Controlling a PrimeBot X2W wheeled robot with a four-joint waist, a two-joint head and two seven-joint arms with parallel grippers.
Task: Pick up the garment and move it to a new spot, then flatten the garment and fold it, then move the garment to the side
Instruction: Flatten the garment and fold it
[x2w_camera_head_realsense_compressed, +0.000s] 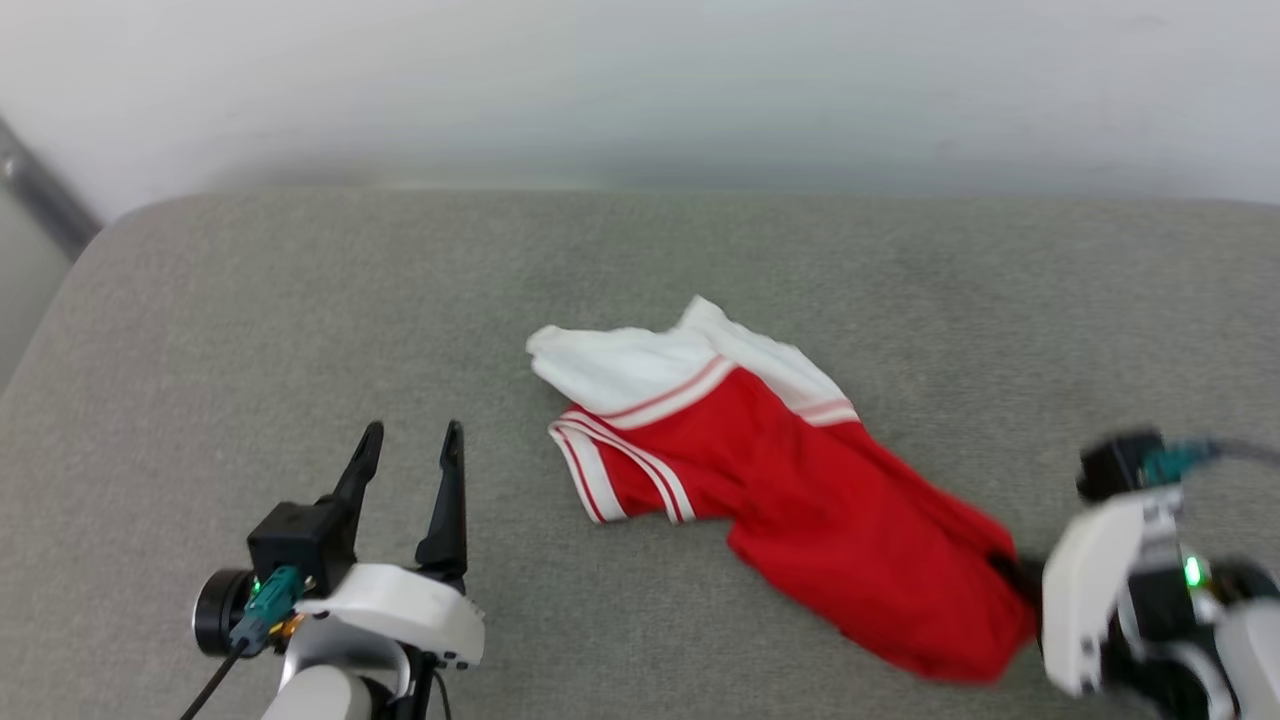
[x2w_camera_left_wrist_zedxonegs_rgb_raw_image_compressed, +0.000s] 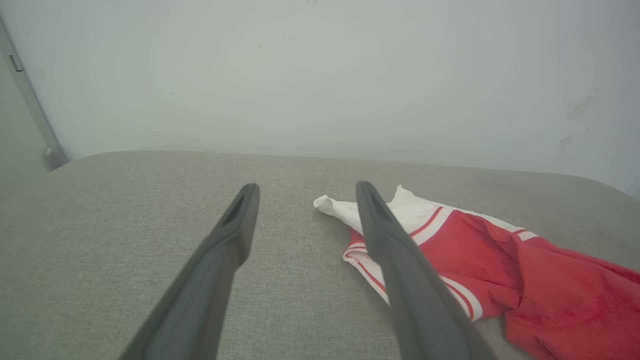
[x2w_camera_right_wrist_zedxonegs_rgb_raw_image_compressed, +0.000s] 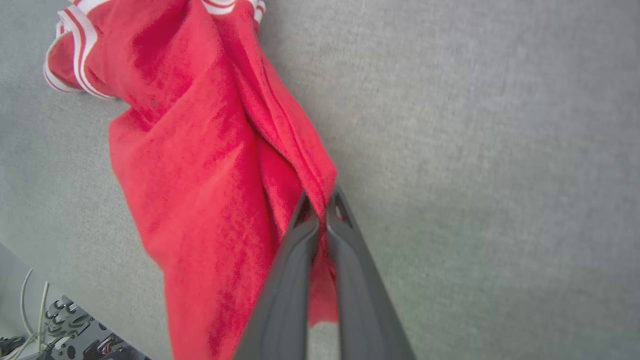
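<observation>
The garment (x2w_camera_head_realsense_compressed: 800, 480) is a bright red jersey shirt with white sleeves and striped trim. It lies bunched and stretched on the grey cushioned surface (x2w_camera_head_realsense_compressed: 300, 300), white sleeves at the far end. My right gripper (x2w_camera_right_wrist_zedxonegs_rgb_raw_image_compressed: 320, 200) is shut on a red fold of the garment (x2w_camera_right_wrist_zedxonegs_rgb_raw_image_compressed: 200, 165) near its lower edge; the head view shows its fingertips (x2w_camera_head_realsense_compressed: 1010, 572) buried in the cloth at the right. My left gripper (x2w_camera_head_realsense_compressed: 412, 440) stands open over bare surface, left of the striped sleeve. In the left wrist view its fingers (x2w_camera_left_wrist_zedxonegs_rgb_raw_image_compressed: 240, 220) frame mostly bare surface, with most of the garment (x2w_camera_left_wrist_zedxonegs_rgb_raw_image_compressed: 500, 270) behind and beyond the right finger.
A pale wall (x2w_camera_head_realsense_compressed: 640, 90) rises behind the grey surface. A dark metal rail (x2w_camera_head_realsense_compressed: 40, 200) runs at the far left corner. Cables and robot parts (x2w_camera_right_wrist_zedxonegs_rgb_raw_image_compressed: 60, 325) show past the surface's near edge in the right wrist view.
</observation>
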